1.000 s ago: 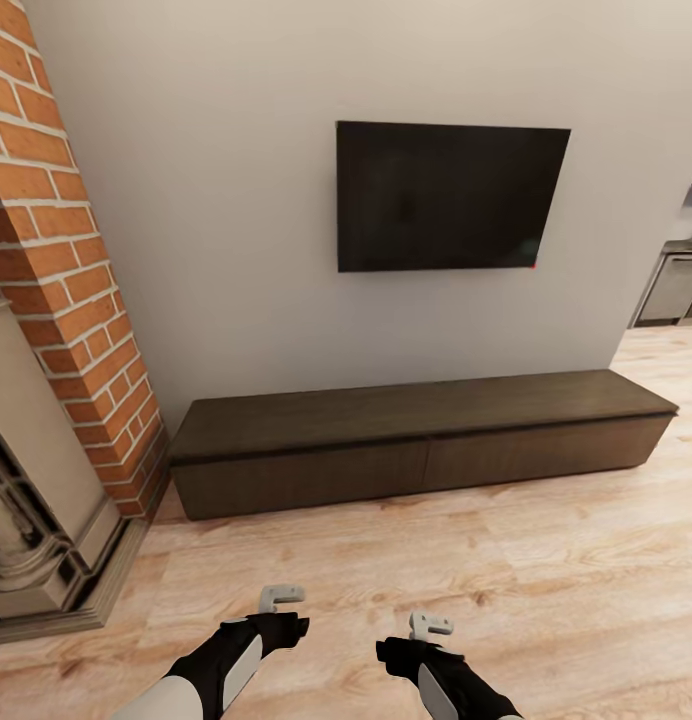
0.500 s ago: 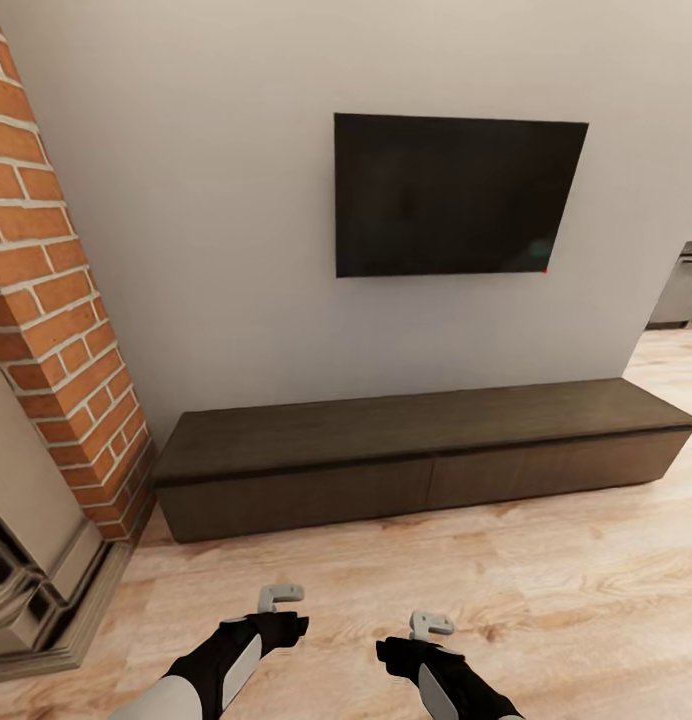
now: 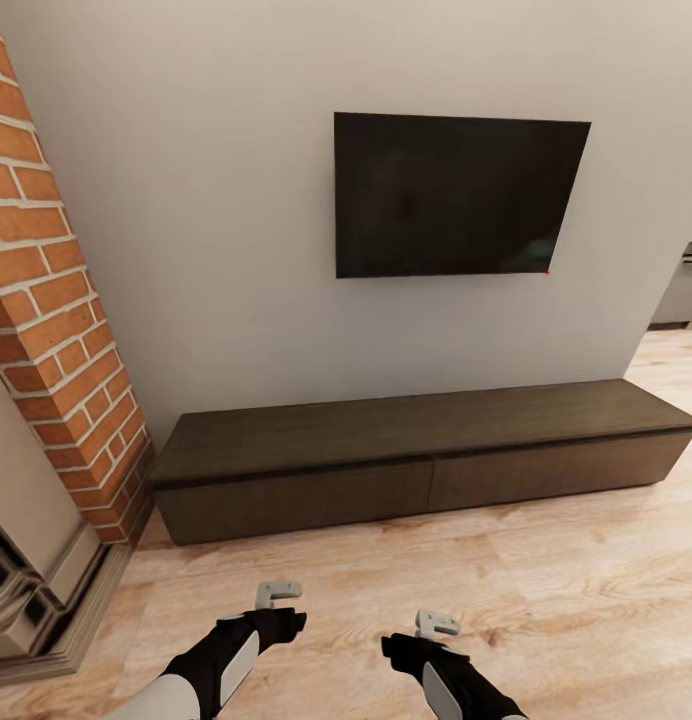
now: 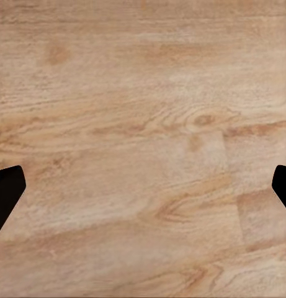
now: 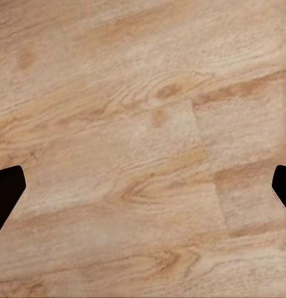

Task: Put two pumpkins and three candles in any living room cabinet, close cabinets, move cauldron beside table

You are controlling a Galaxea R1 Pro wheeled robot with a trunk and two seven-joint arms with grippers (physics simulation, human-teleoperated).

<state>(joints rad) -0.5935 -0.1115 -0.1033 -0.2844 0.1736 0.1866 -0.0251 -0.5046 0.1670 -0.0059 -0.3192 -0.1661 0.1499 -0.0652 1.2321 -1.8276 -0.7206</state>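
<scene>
The closed cabinet (image 3: pixel 426 465) is seen against the far wall under the TV (image 3: pixel 456 195), while the left hand (image 3: pixel 276 594) and right hand (image 3: pixel 435 624) are held wide and empty above the wooden floor (image 3: pixel 546 600).

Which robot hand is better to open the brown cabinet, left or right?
Probably the left. The left gripper sits slightly nearer the cabinet than the right gripper. Both look open and empty above the wooden floor.
</scene>
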